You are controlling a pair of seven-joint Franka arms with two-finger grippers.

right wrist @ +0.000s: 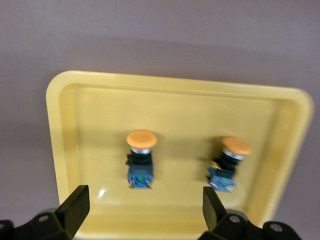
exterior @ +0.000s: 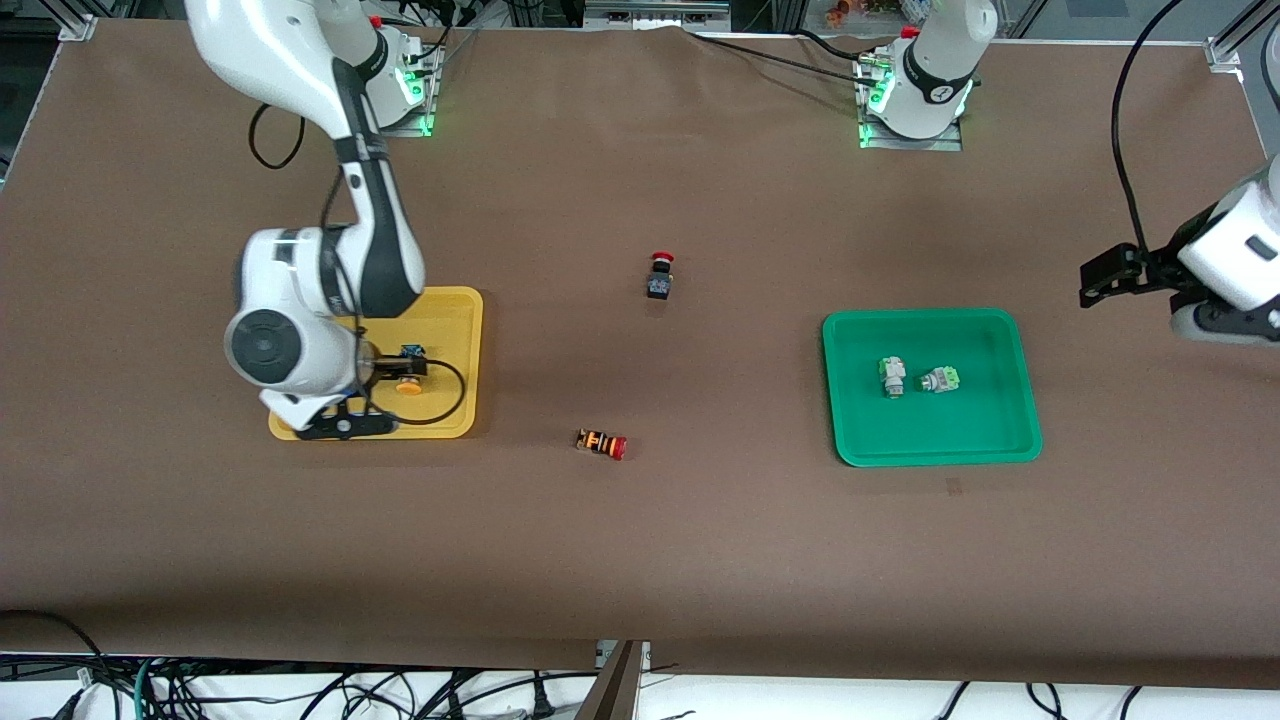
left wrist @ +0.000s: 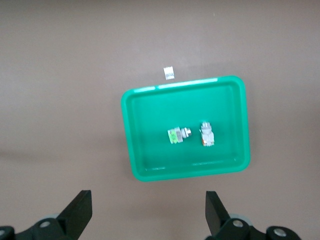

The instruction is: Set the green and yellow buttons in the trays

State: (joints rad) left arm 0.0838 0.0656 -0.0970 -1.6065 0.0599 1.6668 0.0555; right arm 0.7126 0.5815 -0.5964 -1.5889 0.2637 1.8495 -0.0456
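Two trays are seen on the brown worktop (exterior: 640,560), one yellow and one green. The yellow tray (exterior: 455,310) lies toward the right arm's end, and the green tray (exterior: 930,440) lies toward the left arm's end, well apart from it. Four task buttons are counted. Two yellow-capped buttons are seen in the yellow tray in the right wrist view: the first yellow button (right wrist: 141,157) and the second yellow button (right wrist: 229,162) lie side by side, not touching. Two green-capped buttons are seen in the green tray: the first green button (exterior: 892,376) lies just beside the second green button (exterior: 941,379), near the tray's middle. Two more switches are left on the bare worktop between the trays: a black red-capped switch (exterior: 660,275) and, nearer the front camera, an orange-striped red-capped switch (exterior: 602,444). The right gripper (right wrist: 142,207) is held over the yellow tray with its jaws apart and nothing between them; the first yellow button lies below the gap. The left gripper (left wrist: 147,212) is held up over the worktop beside the green tray, its jaws wide apart and holding nothing.
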